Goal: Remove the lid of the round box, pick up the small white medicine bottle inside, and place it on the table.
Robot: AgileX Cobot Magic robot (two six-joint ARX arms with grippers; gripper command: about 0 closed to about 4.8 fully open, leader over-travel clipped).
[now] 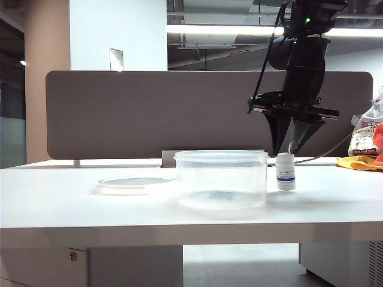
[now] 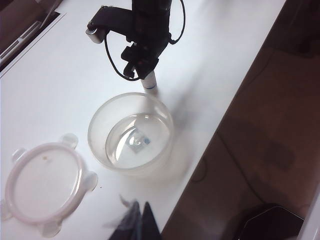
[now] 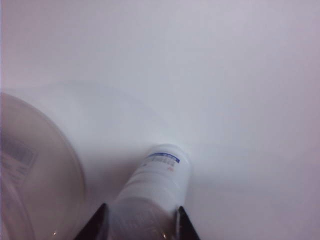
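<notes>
From the exterior camera I've got the right gripper [image 1: 291,149] pointing straight down, its jaws clamped on the cap of the small white medicine bottle with the blue band [image 1: 286,172], which is held upright just above the large white counter [image 1: 179,209], just beside the clear, low cylindrical plastic box [image 1: 221,178]. My right wrist camera shows the bottle pinched between both fingers and bare counter past it. The left wrist camera, looking from above, gives me what the side view can't: the box is open, and the flat round translucent lid with clip tabs [image 2: 45,182] lies flat on the counter, near the box and apart from it. The left gripper [image 2: 137,222] hangs over the counter edge, jaws shut, empty. A dark partition panel [image 1: 149,113] closes off the back; bags [image 1: 368,143] sit far right.
</notes>
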